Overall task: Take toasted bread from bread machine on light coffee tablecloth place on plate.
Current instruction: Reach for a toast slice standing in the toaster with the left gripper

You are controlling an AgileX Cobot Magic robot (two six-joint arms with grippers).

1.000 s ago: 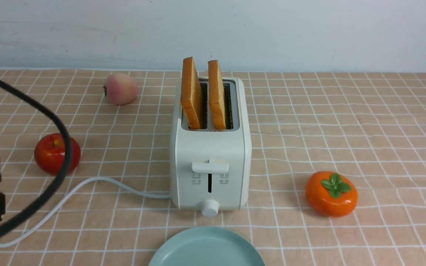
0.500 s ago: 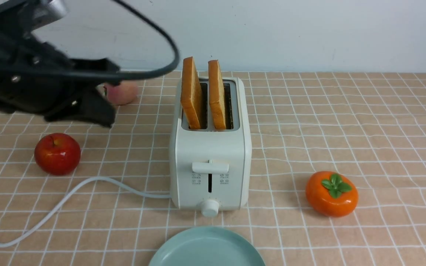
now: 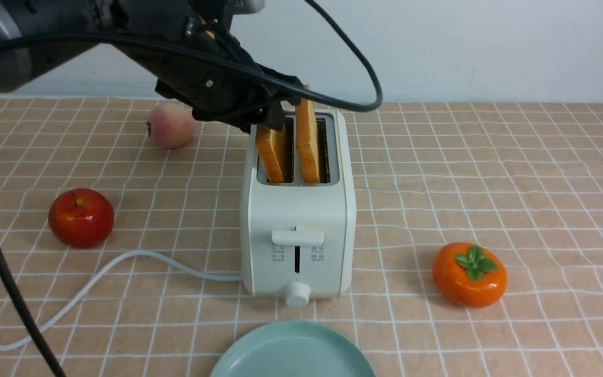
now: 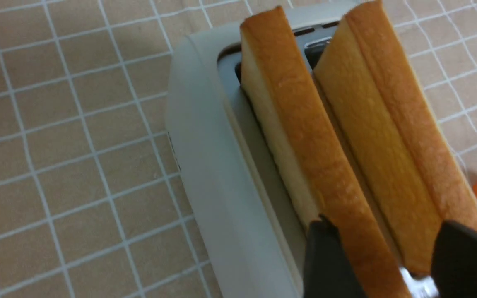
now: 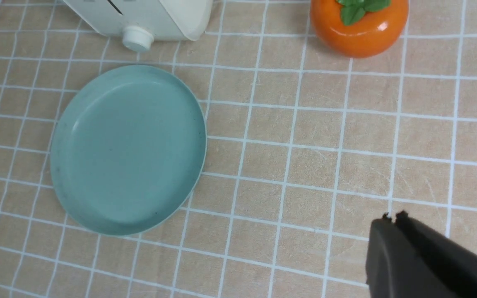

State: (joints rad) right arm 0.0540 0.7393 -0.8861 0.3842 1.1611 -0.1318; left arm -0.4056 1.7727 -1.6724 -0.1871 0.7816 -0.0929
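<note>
Two slices of toasted bread (image 3: 272,152) (image 3: 306,141) stand upright in the slots of the cream bread machine (image 3: 296,220) on the light coffee tablecloth (image 3: 490,173). My left gripper (image 3: 275,112) hovers open over the top of the left slice. In the left wrist view its fingers (image 4: 325,256) flank the toasted bread (image 4: 300,124): one beside the outer face of one slice, the other in front of the second slice (image 4: 387,124). The mint-green plate (image 3: 291,351) lies bare in front of the toaster. My right gripper (image 5: 391,216) is shut and holds nothing, above cloth beside the plate (image 5: 126,149).
A red apple (image 3: 81,218) and a peach (image 3: 170,125) lie left of the toaster. An orange persimmon (image 3: 469,273) sits to its right front. The white power cord (image 3: 97,277) curves across the cloth on the left. My left arm's black cable loops over the toaster.
My left arm swung in from the left edge and across to the toaster top, and its gripper went from shut to open. The toast and the right gripper stayed put.
</note>
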